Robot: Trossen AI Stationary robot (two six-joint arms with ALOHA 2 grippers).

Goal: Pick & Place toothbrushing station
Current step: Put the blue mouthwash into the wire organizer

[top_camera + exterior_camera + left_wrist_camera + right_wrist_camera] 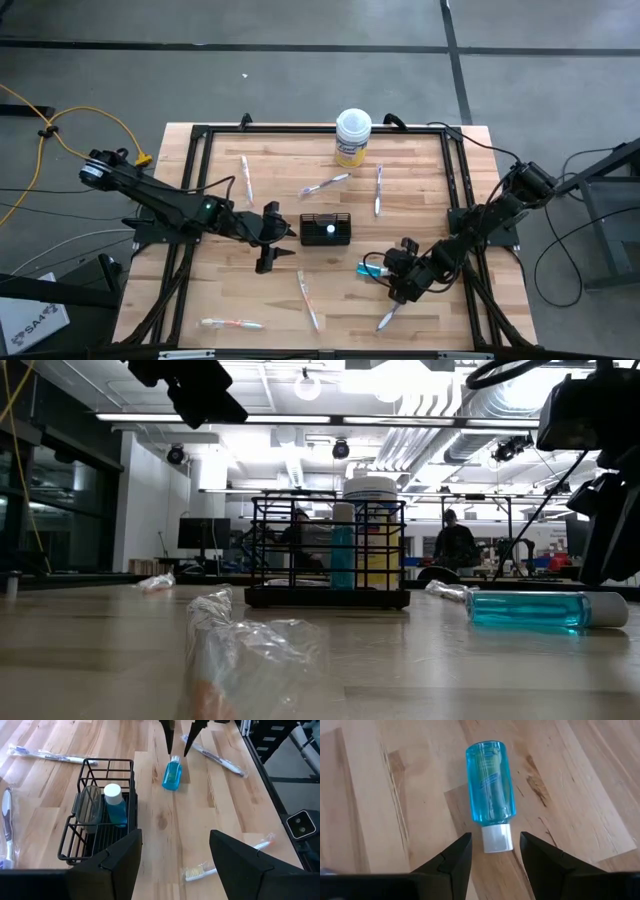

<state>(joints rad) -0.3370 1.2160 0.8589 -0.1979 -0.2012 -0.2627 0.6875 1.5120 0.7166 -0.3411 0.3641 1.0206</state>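
The black wire-mesh holder [325, 229] stands on its base in the middle of the wooden table, with one teal white-capped bottle [115, 804] upright inside it. A second teal bottle [490, 782] lies on its side to the holder's right, toward the near edge. My right gripper [495, 840] hangs open over this bottle, pointing steeply down. Its fingers stand on either side of the white cap [497, 839], with a small gap at each. My left gripper [283, 238] waits open just left of the holder, above the table, with nothing between its fingers.
Wrapped toothbrushes lie scattered: near the far edge [327, 183], [378, 188], [245, 178] and near the front edge [308, 300], [232, 323], [387, 318]. A white-lidded yellow tub [352, 137] stands at the far edge. A black frame [190, 180] borders the table.
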